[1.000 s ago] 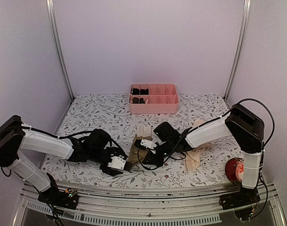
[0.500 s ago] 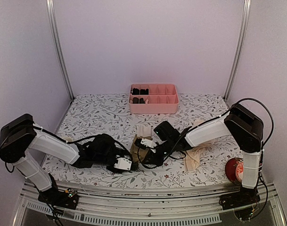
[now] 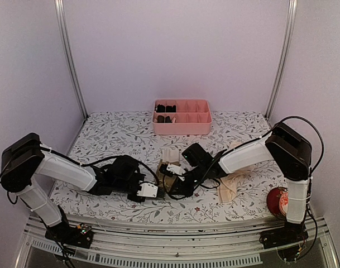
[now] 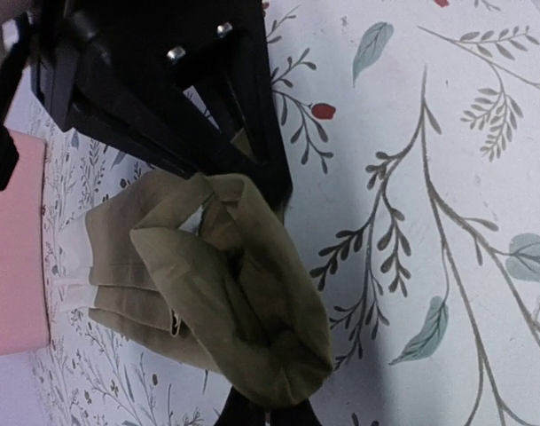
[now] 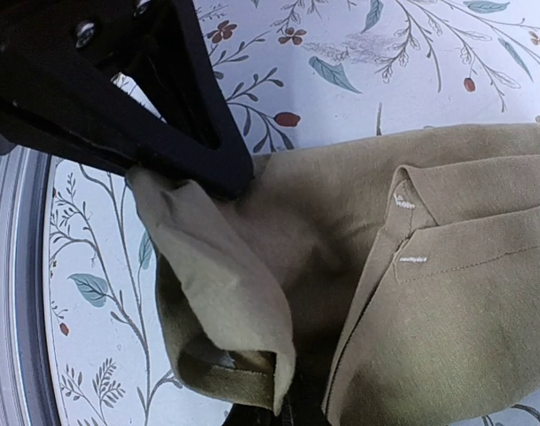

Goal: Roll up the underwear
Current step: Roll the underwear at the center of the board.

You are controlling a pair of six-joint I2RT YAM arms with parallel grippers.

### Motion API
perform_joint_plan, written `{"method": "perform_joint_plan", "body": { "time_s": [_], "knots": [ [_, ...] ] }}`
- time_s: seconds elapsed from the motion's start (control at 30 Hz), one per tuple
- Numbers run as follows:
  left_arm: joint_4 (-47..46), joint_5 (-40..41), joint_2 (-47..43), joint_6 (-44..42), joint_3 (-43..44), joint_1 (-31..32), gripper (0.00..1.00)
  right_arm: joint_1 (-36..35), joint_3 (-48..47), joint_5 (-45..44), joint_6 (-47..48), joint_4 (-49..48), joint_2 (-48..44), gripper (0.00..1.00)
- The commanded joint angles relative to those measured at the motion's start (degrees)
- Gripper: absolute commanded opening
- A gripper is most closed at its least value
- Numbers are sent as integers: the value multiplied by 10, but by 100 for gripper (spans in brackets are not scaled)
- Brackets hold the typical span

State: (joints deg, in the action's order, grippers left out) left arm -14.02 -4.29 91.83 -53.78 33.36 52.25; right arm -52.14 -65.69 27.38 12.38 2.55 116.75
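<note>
Left tool (image 3: pixel 156 190): pressed together on the near end of the olive-brown underwear (image 3: pixel 163 177). My wrist view shows a bunched fold of the cloth caught between my two black fingers.
Right tool (image 3: pixel 171 188): also pinching that same near end, just beside my left tool. The cloth curls over in a soft loop between my two tools.
Olive-brown underwear: on the table (image 3: pixel 114 139), near the front and about midway across. Its near end is gathered and doubled over where I grip it. Its cream-white part lies flat at the far end, pointing toward the pink tray (image 3: pixel 183 127).
Peach-beige underwear (image 3: pixel 232 184): lies crumpled on the table to the right, partly under my right forearm and apart from both tools.
Pink tray: at the far side of the table, well apart from the garments. Small black bundles (image 3: pixel 165 109) sit in its left compartments.
Red round thing (image 3: pixel 278 201): at the table's near right corner, beside the upright part of my right arm.
Table: covered in a pale leaf-and-flower print.
</note>
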Motion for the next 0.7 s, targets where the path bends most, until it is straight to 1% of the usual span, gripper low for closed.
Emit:
{"method": "perform_joint_plan", "body": {
  "time_s": [0.0,0.27,0.43,0.57,0.67],
  "knots": [
    [71,-65,-17,25,38,-30,0,5,8,-29,1,65,34,3],
    [187,-154,-6,24,97,-87,0,6,12,-20,4,71,18,5],
    [228,-186,24,28,126,-92,7,6,13,4,6,65,9,8],
    [248,-200,41,34,148,-98,9,6,15,1,1,64,1,9],
    [260,-215,41,34,154,-107,11,7,19,-4,-4,55,-8,17]
  ]
}}
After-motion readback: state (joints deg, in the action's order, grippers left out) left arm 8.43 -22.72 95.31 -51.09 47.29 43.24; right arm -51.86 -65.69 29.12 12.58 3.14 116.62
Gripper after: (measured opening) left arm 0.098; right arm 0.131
